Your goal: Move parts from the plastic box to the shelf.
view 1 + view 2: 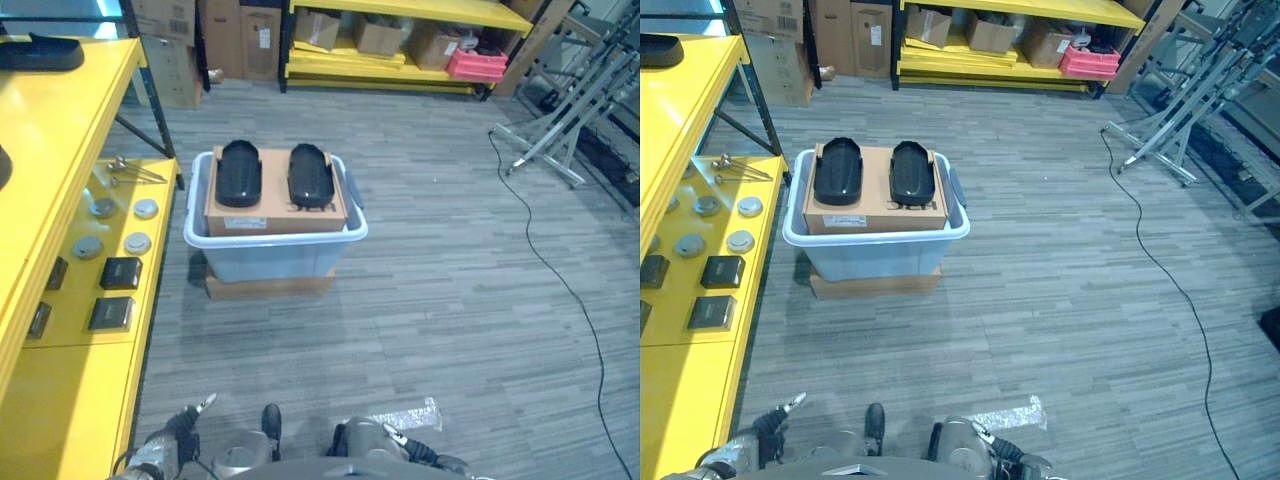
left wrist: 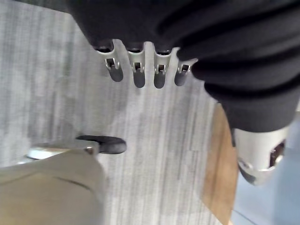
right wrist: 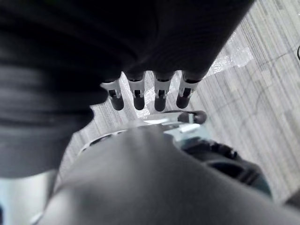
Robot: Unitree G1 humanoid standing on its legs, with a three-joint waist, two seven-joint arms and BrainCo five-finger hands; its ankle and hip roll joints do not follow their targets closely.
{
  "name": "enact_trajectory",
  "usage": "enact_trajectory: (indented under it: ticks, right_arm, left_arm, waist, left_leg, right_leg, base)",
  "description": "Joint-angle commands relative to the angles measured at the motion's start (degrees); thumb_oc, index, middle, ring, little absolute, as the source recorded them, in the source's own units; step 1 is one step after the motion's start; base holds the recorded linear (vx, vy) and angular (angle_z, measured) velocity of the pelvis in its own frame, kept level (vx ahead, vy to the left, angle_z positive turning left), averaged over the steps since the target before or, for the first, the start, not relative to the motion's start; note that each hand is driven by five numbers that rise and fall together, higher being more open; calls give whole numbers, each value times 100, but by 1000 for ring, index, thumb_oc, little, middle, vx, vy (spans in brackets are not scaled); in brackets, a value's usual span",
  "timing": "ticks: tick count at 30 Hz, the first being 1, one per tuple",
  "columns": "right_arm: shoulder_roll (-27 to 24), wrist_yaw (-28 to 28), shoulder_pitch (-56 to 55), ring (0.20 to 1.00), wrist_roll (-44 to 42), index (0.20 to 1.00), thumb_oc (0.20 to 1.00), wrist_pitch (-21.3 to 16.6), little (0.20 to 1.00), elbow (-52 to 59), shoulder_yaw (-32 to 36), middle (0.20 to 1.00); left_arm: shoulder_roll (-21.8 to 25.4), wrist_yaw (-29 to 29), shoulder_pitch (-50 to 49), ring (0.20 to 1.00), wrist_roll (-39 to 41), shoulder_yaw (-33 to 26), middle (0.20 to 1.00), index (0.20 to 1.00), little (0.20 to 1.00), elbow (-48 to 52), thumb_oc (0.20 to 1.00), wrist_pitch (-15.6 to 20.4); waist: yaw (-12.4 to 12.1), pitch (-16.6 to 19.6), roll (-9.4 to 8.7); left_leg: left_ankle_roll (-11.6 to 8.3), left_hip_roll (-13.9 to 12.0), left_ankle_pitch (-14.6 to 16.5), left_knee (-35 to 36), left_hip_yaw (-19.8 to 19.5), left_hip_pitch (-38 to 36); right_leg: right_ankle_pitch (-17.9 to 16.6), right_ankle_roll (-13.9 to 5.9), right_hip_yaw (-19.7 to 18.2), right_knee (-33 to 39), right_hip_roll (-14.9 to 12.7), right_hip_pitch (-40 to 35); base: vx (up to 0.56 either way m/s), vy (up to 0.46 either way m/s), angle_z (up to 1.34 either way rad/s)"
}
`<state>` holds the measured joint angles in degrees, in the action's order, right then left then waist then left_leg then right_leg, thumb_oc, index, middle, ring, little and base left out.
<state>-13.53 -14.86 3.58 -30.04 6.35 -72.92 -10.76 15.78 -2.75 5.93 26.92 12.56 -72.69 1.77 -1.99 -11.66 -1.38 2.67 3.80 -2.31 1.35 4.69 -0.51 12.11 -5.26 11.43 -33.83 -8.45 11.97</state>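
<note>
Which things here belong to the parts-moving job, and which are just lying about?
Belonging to the job:
- two black oval plastic parts on a brown cardboard box
- pale blue plastic box
- yellow metal shelf

Lying about:
- grey round discs and black square parts on the shelf
- pink crate
- black floor cable

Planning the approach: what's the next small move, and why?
Probably step toward the box. Both black parts lie on the cardboard in it, well ahead, while the left hand and right hand hang low, holding nothing.
</note>
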Motion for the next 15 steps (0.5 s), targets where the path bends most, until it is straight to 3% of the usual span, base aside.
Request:
enact_trajectory:
  ticks: [1, 2, 4, 7, 9, 10, 11, 13, 14, 15]
  right_arm:
    - [-205, 38, 179, 1000, -78, 1000, 1000, 3, 1000, -80, 35, 1000]
    - [-214, 22, 117, 1000, 122, 1000, 1000, 55, 1000, -157, 83, 1000]
    - [-200, 21, 71, 1000, 281, 1000, 1000, 94, 1000, -215, 103, 1000]
    - [-218, 58, 48, 1000, 560, 1000, 1000, 228, 1000, -306, 31, 1000]
    - [-274, 28, 82, 1000, 864, 1000, 1000, 369, 1000, -327, -36, 1000]
    - [-352, -24, 89, 1000, 1152, 1000, 1000, 303, 1000, -291, -94, 1000]
    - [-362, 7, 92, 1000, 1134, 1000, 1000, 302, 1000, -282, -98, 1000]
    - [-493, 87, 159, 1000, 1058, 1000, 1000, 280, 1000, -184, -148, 1000]
    - [-574, 126, 190, 1000, 853, 1000, 1000, 86, 1000, -176, -118, 1000]
    - [-634, 69, 241, 1000, 657, 1000, 1000, -118, 1000, -123, -29, 1000]
  left_arm:
    - [-26, -70, -38, 1000, 41, -93, 1000, 1000, 1000, 124, 1000, 156]
    - [-38, -91, 46, 1000, 261, 17, 1000, 1000, 1000, 149, 1000, 124]
    - [-62, -98, 74, 1000, 398, 38, 1000, 1000, 1000, 136, 1000, 118]
    - [-158, -2, 105, 1000, 389, 51, 1000, 1000, 1000, 179, 1000, 184]
    - [-259, 81, 123, 1000, 742, 111, 1000, 1000, 1000, 242, 1000, 214]
    - [-337, 91, 101, 1000, 720, 96, 1000, 1000, 1000, 381, 1000, 275]
    - [-346, 106, 97, 1000, 703, 92, 1000, 1000, 1000, 399, 1000, 289]
    - [-388, 167, 96, 1000, 678, 81, 1000, 1000, 1000, 557, 1000, 183]
    - [-391, 117, 104, 1000, 552, 69, 1000, 1000, 1000, 591, 1000, 20]
    - [-410, 51, 58, 1000, 298, 81, 1000, 1000, 1000, 547, 1000, -50]
  waist:
    - [30, -272, 97]
    - [242, -258, 72]
    - [334, -235, 67]
    - [419, -142, 75]
    - [423, -117, 41]
    - [352, -178, 8]
    - [342, -188, 6]
    - [219, -294, -38]
    - [165, -328, -27]
    - [121, -327, 61]
  left_leg:
    - [25, -194, 583, -629, -123, -98]
    - [-13, -148, 753, -553, -210, -328]
    - [-27, -148, 864, -516, -231, -479]
    - [-66, -262, 895, -454, -286, -596]
    - [-106, -317, 944, -850, -369, -493]
    - [-243, -371, 499, -1788, -440, -69]
    - [-263, -373, 447, -1931, -462, 10]
    - [-436, -446, 44, -2852, -388, 705]
    - [-507, -565, 21, -2788, -147, 936]
    - [-581, -657, -27, -2143, 192, 975]
  right_leg:
    - [-1345, -111, -34, 2082, 81, -654]
    - [-1639, -182, -276, 2772, -8, -569]
    - [-1804, -246, -368, 2923, -37, -522]
    - [-1722, -117, -508, 3018, 174, -636]
    - [-1640, -4, -519, 2988, 231, -706]
    - [-1592, 125, -498, 3138, 250, -928]
    - [-1592, 141, -489, 3162, 253, -957]
    - [-1593, 263, -363, 3411, 240, -1241]
    - [-1563, 255, -242, 3552, 223, -1402]
    - [-1515, 194, -111, 3615, 227, -1522]
  base:
    - [496, -194, 14]
    - [369, -129, 14]
    - [416, -164, 15]
    - [351, -252, 27]
    - [259, -250, 38]
    - [203, -197, 51]
    - [174, -192, 61]
    - [141, -124, 22]
    - [223, -40, 20]
    - [283, 97, 61]
